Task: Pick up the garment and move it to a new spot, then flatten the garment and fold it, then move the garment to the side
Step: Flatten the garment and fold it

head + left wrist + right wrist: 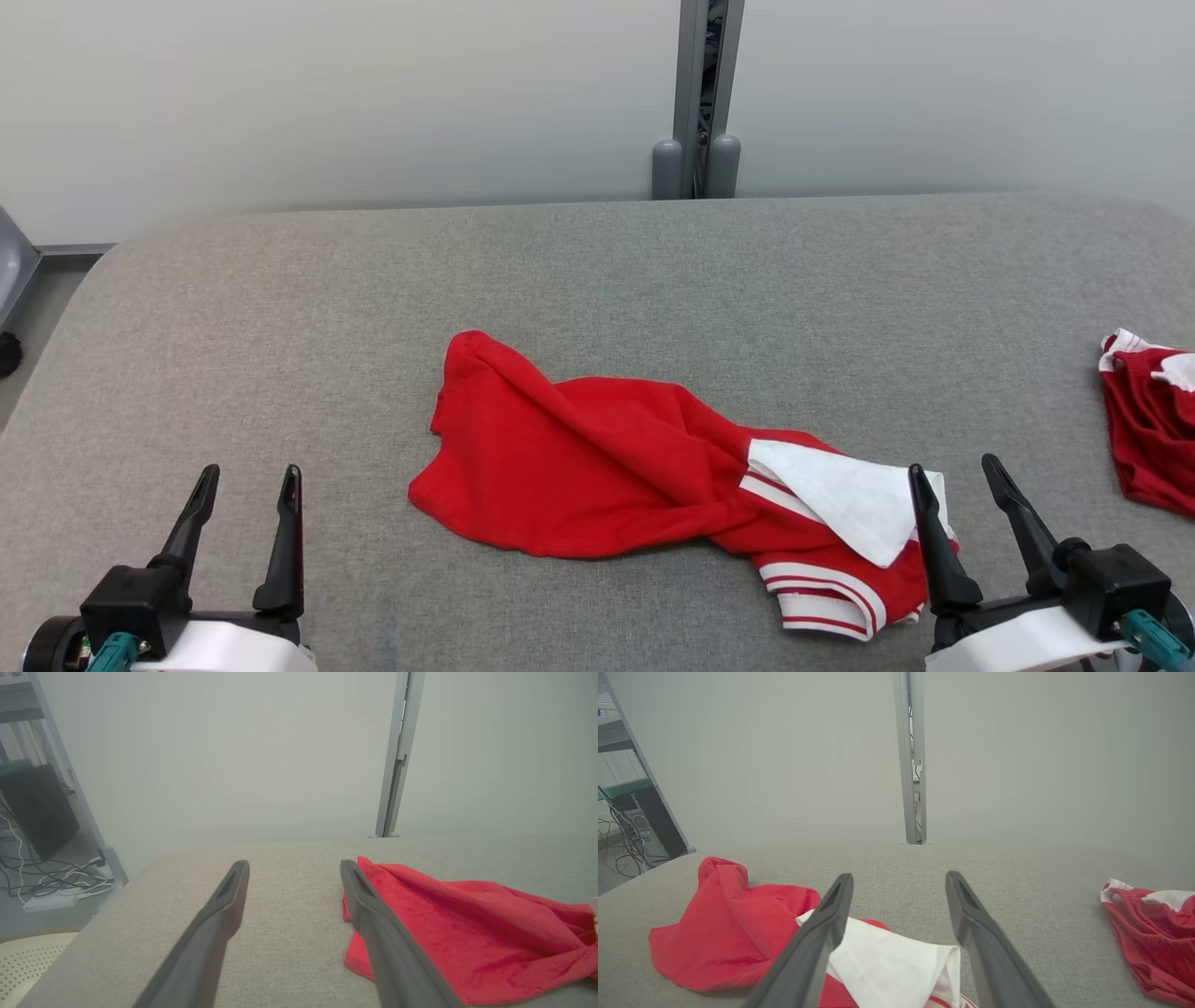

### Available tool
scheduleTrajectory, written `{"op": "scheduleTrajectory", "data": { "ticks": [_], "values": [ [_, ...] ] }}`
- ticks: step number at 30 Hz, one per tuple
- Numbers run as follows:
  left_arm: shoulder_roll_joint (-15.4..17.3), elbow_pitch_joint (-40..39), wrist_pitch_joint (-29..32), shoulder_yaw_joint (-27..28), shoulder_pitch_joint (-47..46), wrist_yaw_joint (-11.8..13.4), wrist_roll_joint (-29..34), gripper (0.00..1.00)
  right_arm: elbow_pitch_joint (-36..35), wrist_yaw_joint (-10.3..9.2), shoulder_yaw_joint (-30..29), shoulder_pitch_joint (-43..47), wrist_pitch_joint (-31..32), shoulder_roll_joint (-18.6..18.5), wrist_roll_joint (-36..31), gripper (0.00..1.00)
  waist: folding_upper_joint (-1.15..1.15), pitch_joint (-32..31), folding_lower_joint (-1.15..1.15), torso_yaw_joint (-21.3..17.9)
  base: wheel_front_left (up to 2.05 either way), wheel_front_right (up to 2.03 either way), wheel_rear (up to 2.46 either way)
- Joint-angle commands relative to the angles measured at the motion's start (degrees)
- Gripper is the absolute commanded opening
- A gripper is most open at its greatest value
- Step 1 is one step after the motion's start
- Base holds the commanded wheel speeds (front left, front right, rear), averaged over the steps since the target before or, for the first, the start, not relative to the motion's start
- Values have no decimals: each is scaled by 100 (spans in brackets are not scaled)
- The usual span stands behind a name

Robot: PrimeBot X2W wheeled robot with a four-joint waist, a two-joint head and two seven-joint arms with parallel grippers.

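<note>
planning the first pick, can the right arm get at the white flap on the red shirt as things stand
Probably yes: the right gripper hovers with jaws open right at the white flap of the red shirt, nothing between them.

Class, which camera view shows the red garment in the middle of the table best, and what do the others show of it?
Head view: the whole garment lies in frame, red body, white panel, striped hem. Left wrist view shows its plain red end; right wrist view cuts off the striped hem.
</note>
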Motion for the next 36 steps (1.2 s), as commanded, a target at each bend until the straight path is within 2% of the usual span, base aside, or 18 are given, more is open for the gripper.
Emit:
{"op": "scheduleTrajectory", "data": {
  "ticks": [1,18,28,33,35,36],
  "values": [
    [42,-44,19,-6,36,26,58,100,-31,3,-22,51,29,-10,-48,100,0,-36,0,-14,0,0,0],
    [84,-244,308,-132,-20,119,30,100,-263,3,50,114,313,22,-39,100,0,-15,0,-135,0,0,0],
    [29,42,1511,-452,-226,-294,-626,100,-416,2,365,396,957,-118,-198,100,0,253,0,-375,0,0,0],
    [24,346,2074,-586,-438,-576,-978,100,-443,2,443,380,1217,-143,-243,100,0,456,0,-425,0,0,0],
    [1,645,2294,-638,-680,-775,-1159,100,-401,2,466,264,1351,-176,-267,100,0,586,0,-412,0,0,0],
    [1,645,2294,-638,-680,-775,-1159,100,-401,2,466,264,1351,-176,-267,100,0,586,0,-412,0,0,0]
  ]
}}
